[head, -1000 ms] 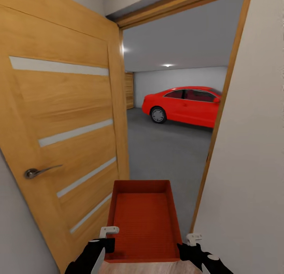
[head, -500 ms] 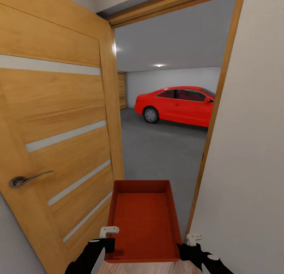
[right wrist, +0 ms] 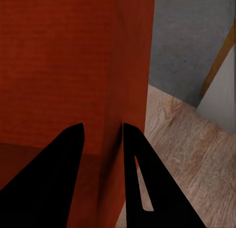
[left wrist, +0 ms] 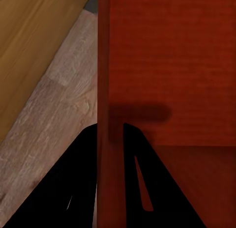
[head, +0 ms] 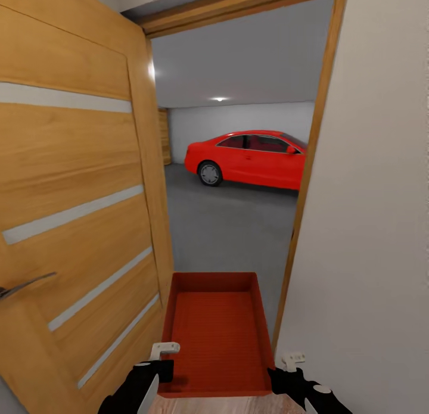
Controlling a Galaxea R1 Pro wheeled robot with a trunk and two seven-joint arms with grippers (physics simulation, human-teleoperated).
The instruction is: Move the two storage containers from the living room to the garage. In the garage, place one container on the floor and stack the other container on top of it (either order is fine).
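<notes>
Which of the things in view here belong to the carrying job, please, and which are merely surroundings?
Job:
- open orange-red rectangular storage container
- left pincer and right pincer, each clamped on a side wall

Surroundings:
- dark grey concrete garage floor
- wood-panelled door
- red coupe car
- light wood plank floor

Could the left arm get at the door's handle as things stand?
Probably not. The left end effector is shut on the storage container's side wall, sharing the load with the right end effector. The door handle sits well up to its left; reaching would mean letting go.
</notes>
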